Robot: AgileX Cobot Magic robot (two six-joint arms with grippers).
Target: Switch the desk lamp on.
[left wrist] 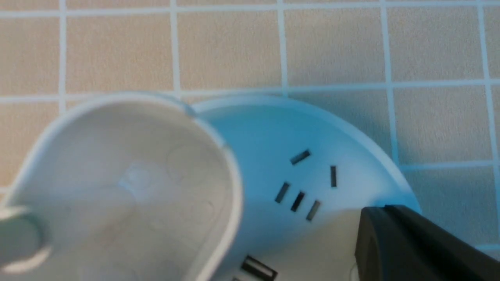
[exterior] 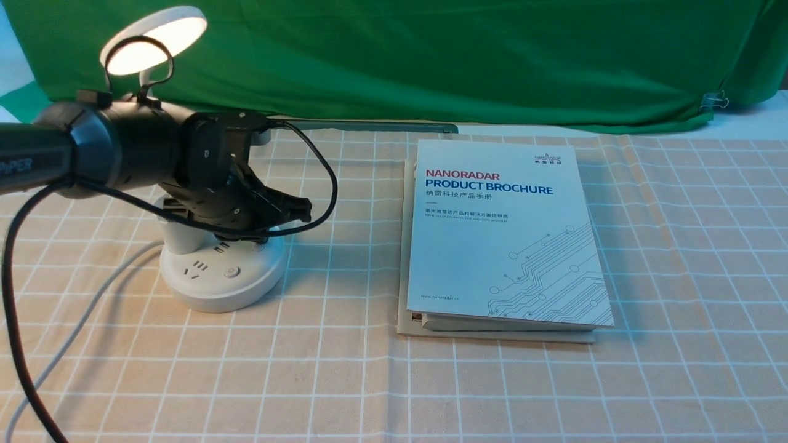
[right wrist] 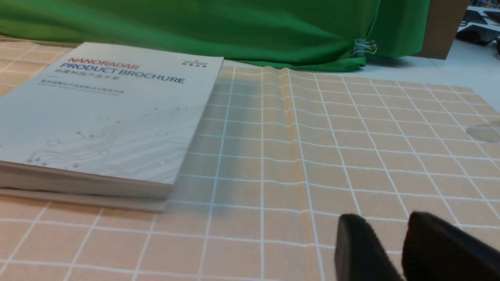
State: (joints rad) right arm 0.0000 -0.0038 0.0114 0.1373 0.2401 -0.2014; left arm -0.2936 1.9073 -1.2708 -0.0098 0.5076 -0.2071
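Observation:
The white desk lamp stands at the left of the front view. Its disc head (exterior: 157,40) glows bright, and its round base (exterior: 209,286) carries sockets and a round button (exterior: 231,271). My left gripper (exterior: 305,212) hovers just above the base's far right part with its fingers together and nothing held. In the left wrist view the pen-cup (left wrist: 129,187) and the base (left wrist: 312,128) fill the frame, with the left gripper (left wrist: 375,218) over the base's edge. My right gripper (right wrist: 386,220) is slightly open and empty, low over the checked cloth. It does not show in the front view.
A stack of white brochures (exterior: 498,234) lies in the middle of the cloth, also in the right wrist view (right wrist: 105,113). The lamp's white cord (exterior: 74,332) runs toward the front left. A green backdrop (exterior: 431,61) hangs behind the table.

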